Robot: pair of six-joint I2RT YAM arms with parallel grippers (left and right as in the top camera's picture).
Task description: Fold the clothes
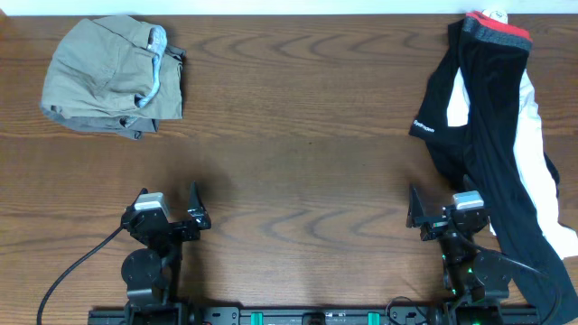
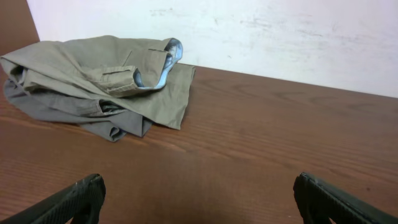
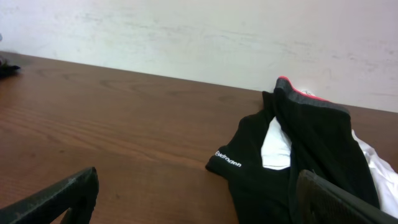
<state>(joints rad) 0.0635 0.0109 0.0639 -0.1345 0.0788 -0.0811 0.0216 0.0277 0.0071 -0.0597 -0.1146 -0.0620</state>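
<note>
A folded khaki garment (image 1: 113,77) lies at the table's far left; it also shows in the left wrist view (image 2: 99,81). A black garment with white panels and a red waistband (image 1: 492,135) lies unfolded along the right side, trailing to the front right edge; it shows in the right wrist view (image 3: 292,155). My left gripper (image 1: 168,204) is open and empty near the front left, well short of the khaki garment. My right gripper (image 1: 447,208) is open and empty at the front right, its right finger next to the black garment.
The wooden table (image 1: 298,135) stretches between the two garments. A black cable (image 1: 72,271) runs from the left gripper's wrist to the front edge. A pale wall (image 2: 280,37) stands behind the table's far edge.
</note>
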